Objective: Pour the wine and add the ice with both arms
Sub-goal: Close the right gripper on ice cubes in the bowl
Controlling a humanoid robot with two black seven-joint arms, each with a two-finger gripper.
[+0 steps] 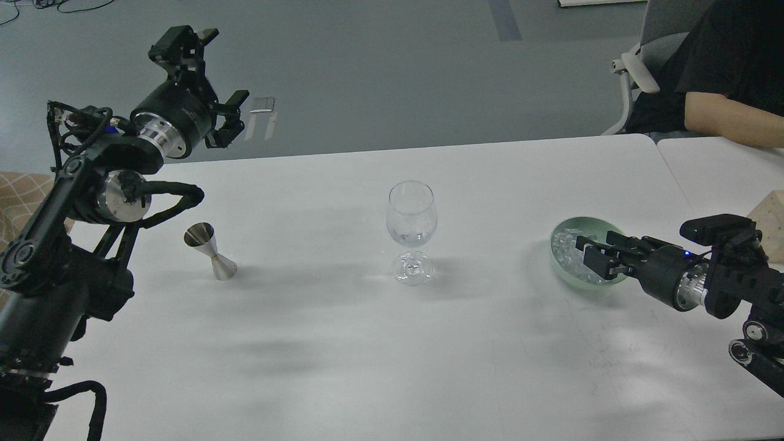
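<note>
A clear wine glass (411, 211) stands upright at the table's middle, with a little colourless wine (411, 236) low in its bowl. A pale green bowl (558, 269) at the right holds a heap of clear ice cubes (565, 250). My right gripper (589, 252) reaches in from the right and sits low over the ice inside the bowl. Its dark fingers overlap, so I cannot tell their gap or whether they hold ice. My left gripper (211, 76) is open and empty, raised high at the far left, above and behind a steel jigger (212, 251).
A seated person's arm (729, 116) and an office chair (637, 67) are at the back right. A second table (716, 171) adjoins on the right, with a pale wedge-shaped object (770, 214) on it. The white table (367, 343) runs to the front.
</note>
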